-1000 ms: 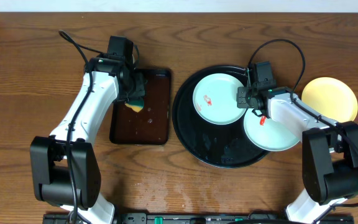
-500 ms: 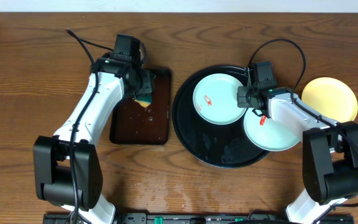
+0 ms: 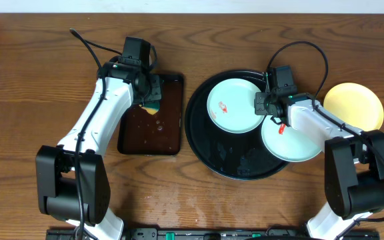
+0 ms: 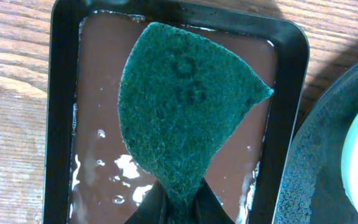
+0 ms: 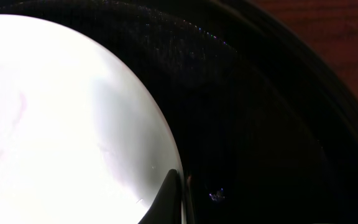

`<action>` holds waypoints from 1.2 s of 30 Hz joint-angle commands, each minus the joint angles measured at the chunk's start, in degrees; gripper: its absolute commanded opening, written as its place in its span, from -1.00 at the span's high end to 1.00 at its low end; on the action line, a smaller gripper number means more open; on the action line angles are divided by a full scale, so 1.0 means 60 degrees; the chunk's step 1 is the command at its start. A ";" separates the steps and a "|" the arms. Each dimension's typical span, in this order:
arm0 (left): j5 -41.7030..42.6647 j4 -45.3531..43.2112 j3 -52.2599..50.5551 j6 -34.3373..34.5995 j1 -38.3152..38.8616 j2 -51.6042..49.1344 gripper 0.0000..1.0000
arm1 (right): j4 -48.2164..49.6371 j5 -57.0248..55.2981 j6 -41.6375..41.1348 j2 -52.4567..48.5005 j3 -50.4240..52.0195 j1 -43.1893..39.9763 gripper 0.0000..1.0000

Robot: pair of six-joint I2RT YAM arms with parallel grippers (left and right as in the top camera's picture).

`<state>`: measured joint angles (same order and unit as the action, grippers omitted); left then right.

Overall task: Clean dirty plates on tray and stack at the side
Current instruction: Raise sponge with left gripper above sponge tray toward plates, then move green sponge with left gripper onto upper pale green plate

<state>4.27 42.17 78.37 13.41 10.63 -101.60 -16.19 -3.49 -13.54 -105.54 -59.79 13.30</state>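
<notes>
Overhead: bright, even, soft light from above; sharp edge to edge, only faint shadows on the table point(image 3: 19, 80). Pale sheen on the tray point(image 3: 212, 148) near 6 o'clock. Left wrist: well lit, crisp on the sponge point(image 4: 182, 106); white glints off the wet brown tray point(image 4: 101, 134) at 7 o'clock. Right wrist: dim, harsh contrast, soft focus; blown-out white on the plate point(image 5: 61, 112) at 9 o'clock, near-black elsewhere.
</notes>
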 commanded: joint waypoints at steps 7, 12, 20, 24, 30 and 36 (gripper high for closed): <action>-0.0149 0.0098 0.0211 -0.0157 0.0029 0.0018 0.85 | 0.0033 -0.0160 -0.0015 -0.0091 0.0058 -0.0058 0.98; -0.0146 0.0233 0.0208 -0.0153 0.0138 0.0018 0.86 | 0.0022 -0.0160 -0.0011 -0.0091 0.0058 -0.0058 0.98; -0.0215 0.0280 0.0157 -0.0357 0.0350 0.0018 0.86 | 0.0026 -0.0160 -0.0011 -0.0091 0.0058 -0.0058 0.98; -0.0375 0.0095 0.0273 -0.0182 0.0353 0.0080 0.86 | 0.0026 -0.0160 -0.0011 -0.0091 0.0058 -0.0058 0.98; 0.0758 -0.0579 0.0444 0.0331 0.0805 0.0291 0.86 | 0.0022 -0.0160 -0.0011 -0.0091 0.0058 -0.0058 0.98; 0.0747 -0.1286 0.0331 0.0353 0.1971 0.0266 0.85 | 0.0029 -0.0157 0.0084 -0.0091 0.0058 -0.0058 0.98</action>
<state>7.44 36.56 79.24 14.87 19.03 -101.56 -16.19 -3.49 -13.43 -105.54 -59.79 13.30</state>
